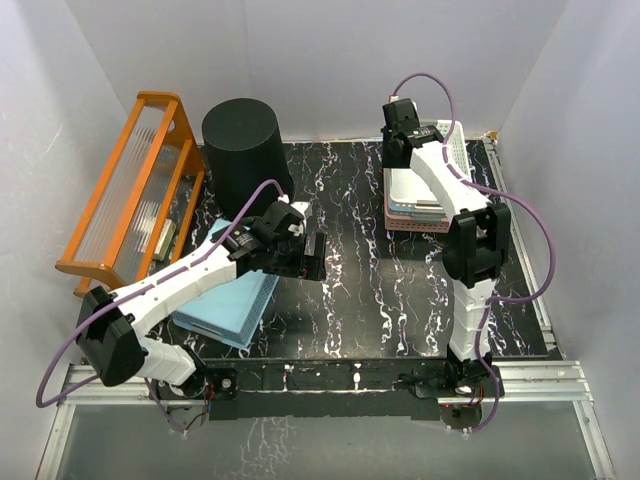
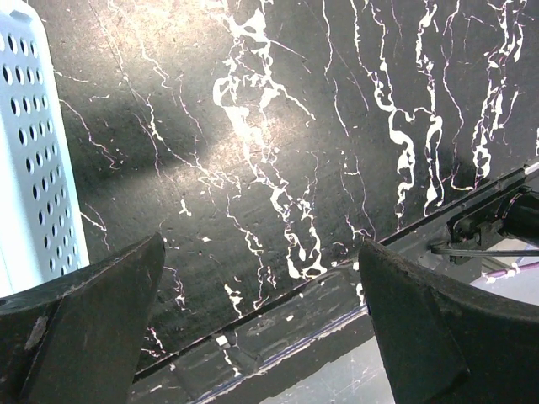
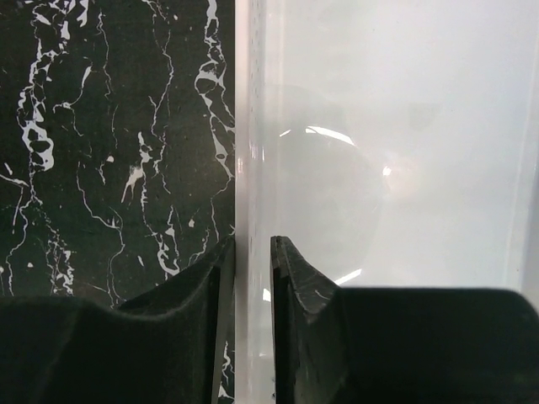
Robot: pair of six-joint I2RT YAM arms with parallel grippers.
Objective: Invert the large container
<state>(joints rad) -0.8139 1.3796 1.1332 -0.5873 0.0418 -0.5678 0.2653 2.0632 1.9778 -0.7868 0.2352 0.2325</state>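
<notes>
1. The worktop (image 1: 380, 300) is the biggest thing here. It is black with white squiggles, and everything sits on it
2. The orange rack (image 1: 130, 190) leans along the left side.
3. The large container (image 1: 245, 150) stands at the back left, just beside the rack. Its top looks flat and dark. I cannot tell if that is the open mouth or the closed bottom.
4. A blue basket (image 1: 235, 310) lies under the left arm. A stack of baskets (image 1: 425, 210) sits at the back right, well apart from the bin.
5. The left gripper (image 1: 314, 257) hangs over bare worktop, near the bin but not touching it. Its jaws are wide open and hold nothing. I think the job now is to reach the bin. It should go in slowly and take hold up high, because the bin is tall and may tip. It should roll the bin toward the open middle, away from the rack.
6. The right gripper (image 3: 252, 252) is over the back corner of the stack. Its jaws are almost closed, and they look pinched on a thin white rim (image 3: 251, 126).
7. Neither wrist camera shows the bin. The left arm hides the bin's foot. The white thing beside the rim is blurry, so I cannot name it
</notes>
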